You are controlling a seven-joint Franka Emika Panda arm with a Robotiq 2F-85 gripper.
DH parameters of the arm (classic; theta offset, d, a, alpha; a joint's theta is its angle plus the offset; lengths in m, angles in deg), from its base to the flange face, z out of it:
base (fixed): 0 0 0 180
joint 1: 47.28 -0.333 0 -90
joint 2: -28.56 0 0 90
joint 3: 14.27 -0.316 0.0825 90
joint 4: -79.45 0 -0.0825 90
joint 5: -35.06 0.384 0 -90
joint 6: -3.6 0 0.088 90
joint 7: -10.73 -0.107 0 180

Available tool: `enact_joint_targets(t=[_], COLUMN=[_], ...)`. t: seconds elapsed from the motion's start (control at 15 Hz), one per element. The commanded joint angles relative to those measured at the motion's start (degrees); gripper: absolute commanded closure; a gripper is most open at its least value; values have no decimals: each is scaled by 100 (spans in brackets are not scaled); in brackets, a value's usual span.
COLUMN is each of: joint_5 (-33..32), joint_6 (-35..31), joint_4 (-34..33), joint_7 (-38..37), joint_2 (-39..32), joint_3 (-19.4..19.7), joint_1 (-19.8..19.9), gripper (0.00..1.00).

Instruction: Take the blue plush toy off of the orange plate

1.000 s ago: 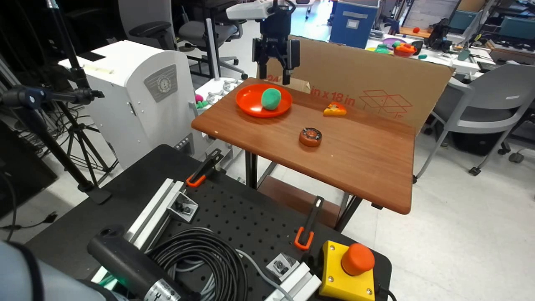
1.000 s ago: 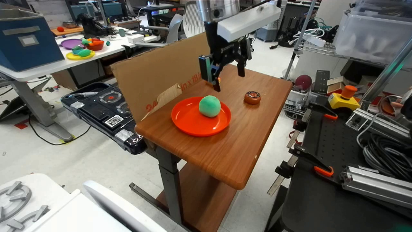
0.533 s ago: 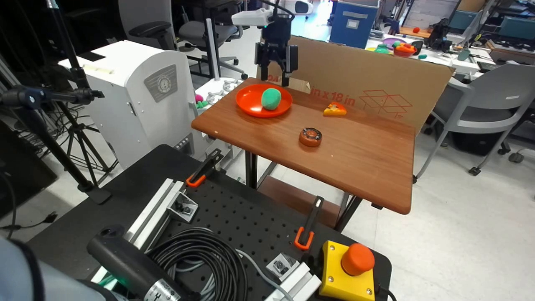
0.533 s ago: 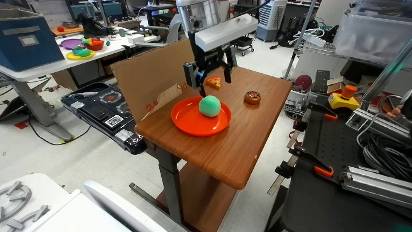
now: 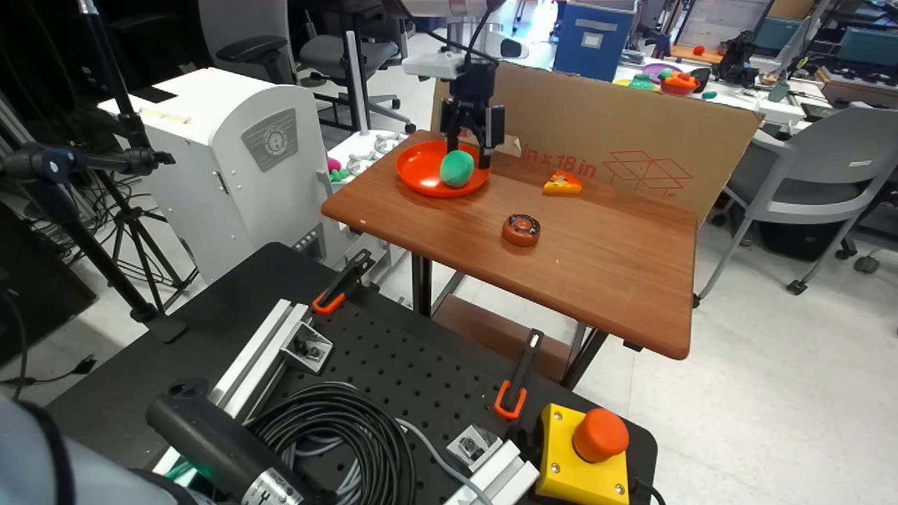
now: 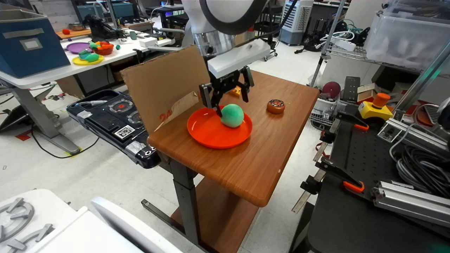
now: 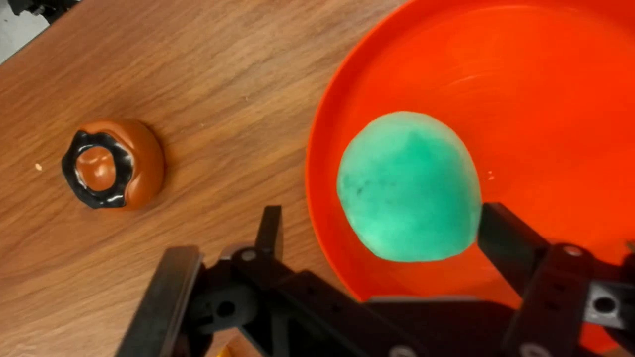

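Red print on the cardboard sheet (image 5: 596, 116) read "in x 18 in" in an exterior view, next to a line drawing of a box (image 5: 647, 175); a red "24" (image 6: 165, 116) showed by a torn patch in an exterior view. A white label (image 6: 31, 44) on the blue bin (image 6: 52, 56) was too small to read, and a square code (image 6: 124, 132) was stuck on the black case (image 6: 105, 119). Compared with half a second before, the gripper (image 6: 232, 106) had come lower over the orange plate (image 6: 200, 135), and the teal-green plush toy (image 7: 412, 198) had shifted slightly. The toy was still on the plate, just inside the rim. The gripper stood wide, holding nothing: one finger (image 7: 511, 243) appeared to touch the toy's side, while the other, in the wrist view, lay beyond the rim, apart from the toy. The brown ring-shaped item (image 7: 141, 166) and the orange wedge (image 5: 561, 184) had stayed put on the table (image 5: 603, 266).
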Motion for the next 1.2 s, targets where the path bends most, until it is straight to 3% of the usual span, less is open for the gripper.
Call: enact_joint_targets(t=[0.0,0.07,0.13,0.27,0.47,0.73,1.0,1.13], joint_5=[218,251,277,283,274,376,380,527], joint_6=[123,126,139,122,55,108,-23,140], joint_4=[-116,-86,-66,-5,63,418,877,681], joint_7=[-7,3,16,30,100,551,913,896], joint_2=[-143,-139,-130,-74,34,517,1264,1397], joint_3=[60,57,51,65,62,-69,77,220], joint_1=[-111,-117,-121,-146,-130,-14,148,410], gripper=[0,0,25,32,58,84,96,94])
